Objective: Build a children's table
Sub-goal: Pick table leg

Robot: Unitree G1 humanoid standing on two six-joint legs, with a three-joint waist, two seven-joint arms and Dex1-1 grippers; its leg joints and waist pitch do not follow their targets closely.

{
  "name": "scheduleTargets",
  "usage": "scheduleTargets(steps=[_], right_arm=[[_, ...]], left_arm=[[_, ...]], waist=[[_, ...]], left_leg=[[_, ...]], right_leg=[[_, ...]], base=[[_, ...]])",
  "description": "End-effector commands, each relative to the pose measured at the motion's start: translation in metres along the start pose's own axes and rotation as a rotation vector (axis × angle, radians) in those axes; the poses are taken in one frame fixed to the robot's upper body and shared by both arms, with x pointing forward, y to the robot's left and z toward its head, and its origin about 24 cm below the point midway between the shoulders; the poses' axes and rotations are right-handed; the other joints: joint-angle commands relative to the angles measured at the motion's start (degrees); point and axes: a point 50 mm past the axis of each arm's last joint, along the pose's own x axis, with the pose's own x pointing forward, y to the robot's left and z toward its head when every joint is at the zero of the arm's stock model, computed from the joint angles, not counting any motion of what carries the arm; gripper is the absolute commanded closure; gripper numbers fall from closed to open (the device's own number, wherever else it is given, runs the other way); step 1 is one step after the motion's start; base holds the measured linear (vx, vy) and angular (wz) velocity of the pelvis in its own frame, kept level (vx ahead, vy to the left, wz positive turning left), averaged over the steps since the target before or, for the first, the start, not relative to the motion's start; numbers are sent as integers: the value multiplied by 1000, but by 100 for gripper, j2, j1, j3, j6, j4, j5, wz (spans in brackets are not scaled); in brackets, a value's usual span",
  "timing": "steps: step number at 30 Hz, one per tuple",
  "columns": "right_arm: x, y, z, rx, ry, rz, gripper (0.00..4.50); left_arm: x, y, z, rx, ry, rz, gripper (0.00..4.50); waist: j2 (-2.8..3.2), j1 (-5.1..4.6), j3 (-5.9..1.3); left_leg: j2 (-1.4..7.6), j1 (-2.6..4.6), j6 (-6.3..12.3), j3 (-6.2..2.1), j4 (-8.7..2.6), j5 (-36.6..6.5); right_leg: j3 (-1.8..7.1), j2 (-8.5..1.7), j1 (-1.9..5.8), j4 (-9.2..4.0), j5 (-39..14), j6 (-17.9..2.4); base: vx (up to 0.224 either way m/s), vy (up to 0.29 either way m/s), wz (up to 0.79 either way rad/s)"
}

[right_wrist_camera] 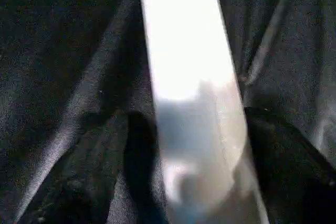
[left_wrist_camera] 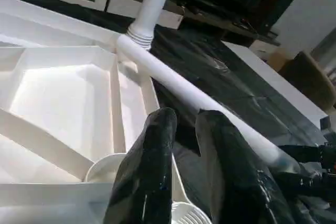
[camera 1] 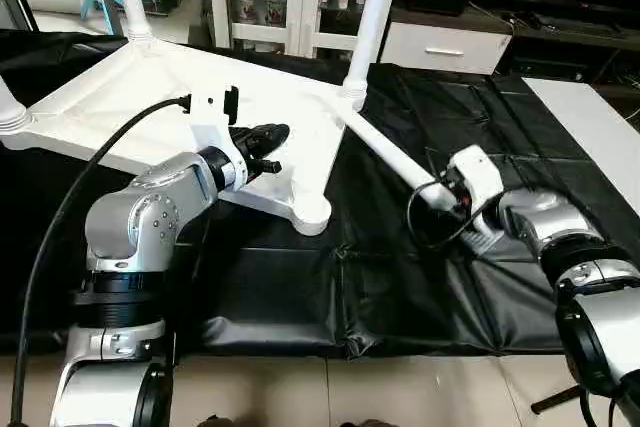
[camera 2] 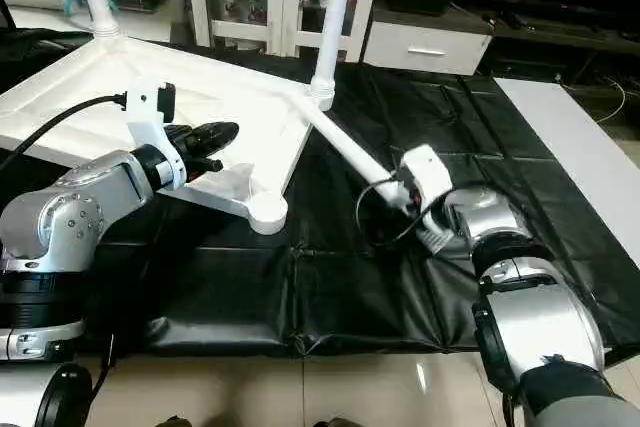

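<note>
Three legs stand upright in the tabletop (camera 1: 150, 107), one loose leg (camera 1: 385, 152) lies beside it.

The tabletop rests upside down on the black sheet (camera 1: 400, 277). The left gripper (camera 1: 272, 139) hovers over the tabletop near its empty corner socket (camera 1: 310, 212), fingers (left_wrist_camera: 152, 166) nearly together and grasping nothing. The right gripper (camera 1: 432, 193) is at the loose leg's free end, its fingers spread on both sides of the tube; I cannot tell if they press it.

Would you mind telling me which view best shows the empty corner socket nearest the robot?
The left eye view: the empty corner socket sits unobstructed on the tabletop. The right eye view shows it similarly; the left wrist view catches its rim behind the fingers; the right wrist view shows the loose leg.
</note>
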Motion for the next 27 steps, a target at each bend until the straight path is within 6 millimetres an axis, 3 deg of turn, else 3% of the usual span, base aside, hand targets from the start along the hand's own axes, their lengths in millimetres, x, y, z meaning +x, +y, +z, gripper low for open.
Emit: scheduleTargets(steps=[1,10,14,15,17,20,23,26,27], right_arm=[[-4,-6,-4,45,11,-13,132],[-7,-10,-13,79,90,-20,200],[-9,-11,-18,88,144,-21,233],[-9,-10,-18,88,158,-17,246],[-9,-10,-18,92,159,-12,253],[-10,-11,-17,98,152,-14,262],[-10,-11,-14,110,134,-24,264],[-11,-14,-8,126,93,-46,264],[-12,-15,-5,134,71,-55,264]], left_arm=[[1,-8,5,19,-12,-36,351],[-1,-8,7,47,6,-52,351],[-16,-35,-1,203,99,-343,351],[-26,-43,-10,313,179,-454,351],[-32,-44,-21,437,274,-488,351],[-37,-42,-35,576,380,-502,351],[-37,-43,-38,600,390,-509,351],[-33,-42,-33,590,342,-477,351],[-31,-41,-30,590,313,-457,351]], waist=[[53,4,-421],[51,-1,-411],[45,9,-408],[63,13,-408],[57,1,-390],[68,-16,-367],[69,-21,-361],[49,-17,-367],[4,-23,-369]], left_leg=[[-50,-10,101,133,-392,-1066],[-50,-6,53,122,-400,-1182],[-31,0,-13,119,-409,-1169],[-21,2,-27,108,-421,-1186],[-14,10,-49,113,-427,-1261],[-16,17,-110,115,-433,-1426],[-22,29,-193,120,-430,-1486],[-33,7,-237,120,-426,-1424],[-35,-8,-230,123,-423,-1395]], right_leg=[[140,-214,385,-329,-1431,-1261],[132,-212,367,-356,-1705,-1155],[136,-231,359,-314,-1611,-1243],[134,-241,357,-310,-1611,-1259],[134,-227,340,-302,-1622,-1272],[144,-233,336,-332,-1878,-1185],[155,-240,326,-362,-2064,-1094],[155,-235,345,-349,-2032,-1082],[155,-233,352,-349,-2033,-1069]], base=[[0,0,0],[0,0,0],[0,0,0],[0,0,0],[0,0,0],[0,0,0],[0,0,0],[0,0,0],[0,0,0]])
